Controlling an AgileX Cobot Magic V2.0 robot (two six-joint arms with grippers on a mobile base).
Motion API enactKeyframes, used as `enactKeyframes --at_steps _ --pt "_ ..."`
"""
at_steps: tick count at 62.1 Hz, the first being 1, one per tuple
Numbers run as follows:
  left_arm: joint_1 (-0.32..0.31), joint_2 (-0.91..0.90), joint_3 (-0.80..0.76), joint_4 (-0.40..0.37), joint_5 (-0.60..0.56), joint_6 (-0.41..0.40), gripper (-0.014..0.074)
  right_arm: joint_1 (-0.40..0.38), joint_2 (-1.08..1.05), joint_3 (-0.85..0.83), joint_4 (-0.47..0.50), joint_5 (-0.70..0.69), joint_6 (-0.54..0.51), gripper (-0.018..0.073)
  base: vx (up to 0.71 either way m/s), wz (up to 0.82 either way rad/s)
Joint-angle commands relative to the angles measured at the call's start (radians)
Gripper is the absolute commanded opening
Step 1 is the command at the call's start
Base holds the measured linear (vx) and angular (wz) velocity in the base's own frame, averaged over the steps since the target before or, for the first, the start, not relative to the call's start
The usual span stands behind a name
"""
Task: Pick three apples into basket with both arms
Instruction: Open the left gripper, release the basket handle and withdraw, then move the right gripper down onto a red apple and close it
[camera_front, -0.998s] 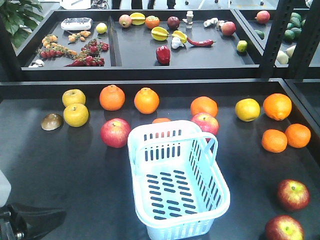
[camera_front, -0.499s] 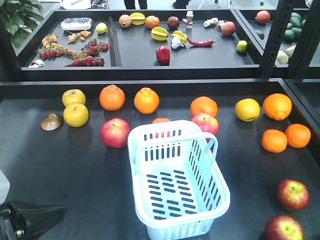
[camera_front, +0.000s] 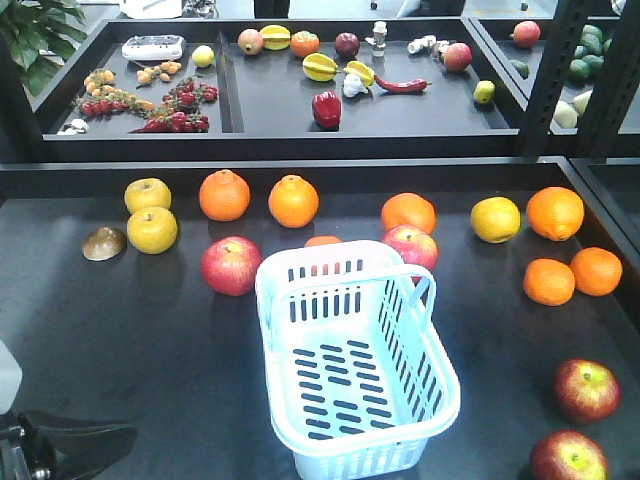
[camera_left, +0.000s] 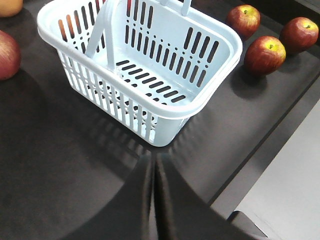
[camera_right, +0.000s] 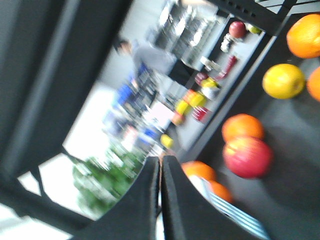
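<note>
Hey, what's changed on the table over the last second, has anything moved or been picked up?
Only the arms moved: the right one, out of the front view, turned, and the left one, in the lower-left corner of the front view, shifted slightly and now sits a little lower in the picture. Nothing was taken hold of or let go: the left gripper is shut and empty. The basket, the apples and the oranges stayed where they were.

Pale blue basket (camera_front: 352, 462) (slotted sides), dark red apples (camera_front: 587, 388).
</note>
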Motion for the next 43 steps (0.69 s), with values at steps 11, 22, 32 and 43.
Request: enactKeyframes --at_steps 11,22,32,43 --pt "-0.003 -0.002 -0.024 -0.032 -0.044 -0.009 -0.0006 -0.004 0.181 -0.379 -0.269 0.347 -0.363 -0.0001 0.00 0.00" --pt "-0.003 -0.002 -0.024 -0.032 -0.046 -0.009 -0.0006 -0.004 0.479 -0.676 -0.543 0.633 -0.411 0.0027 0.00 0.00" --pt "-0.003 -0.002 -0.024 -0.032 -0.047 -0.009 -0.0006 -0.004 0.665 -0.770 -0.664 0.736 -0.411 0.0048 0.00 0.00" --pt "-0.003 -0.002 -0.024 -0.032 -0.042 -0.009 -0.0006 -0.004 0.780 -0.769 -0.643 0.739 -0.438 0.0074 0.00 0.00"
